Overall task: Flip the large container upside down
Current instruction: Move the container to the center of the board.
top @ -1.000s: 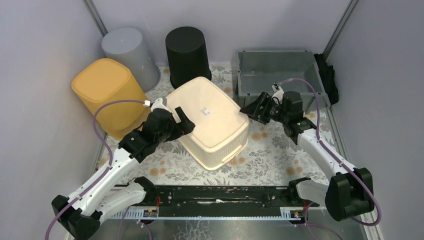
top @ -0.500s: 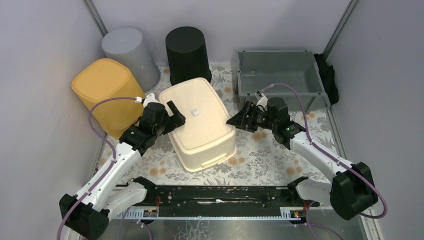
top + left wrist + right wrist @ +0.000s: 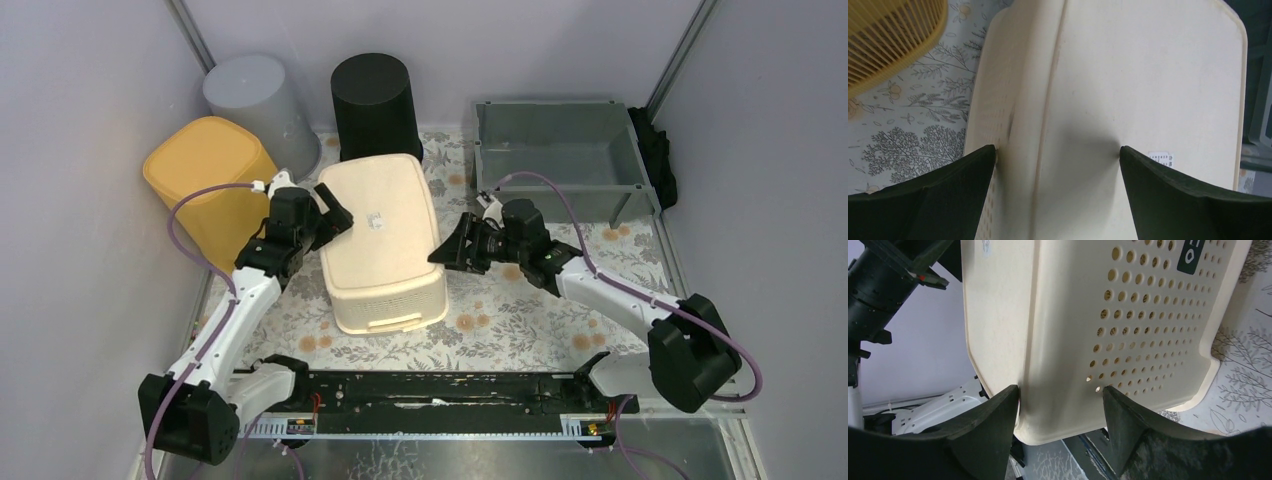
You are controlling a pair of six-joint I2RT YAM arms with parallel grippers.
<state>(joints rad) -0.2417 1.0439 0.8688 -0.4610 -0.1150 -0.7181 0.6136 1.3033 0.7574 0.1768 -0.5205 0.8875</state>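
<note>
Cream container base-up, yellow basket adj., black bin behind

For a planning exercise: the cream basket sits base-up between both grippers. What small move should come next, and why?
Probably keep shifting the basket left with both arms. It already lies upside down, rim on the table, and the left gripper and right gripper just straddle its edges, jaws open, so no turning remains.
</note>
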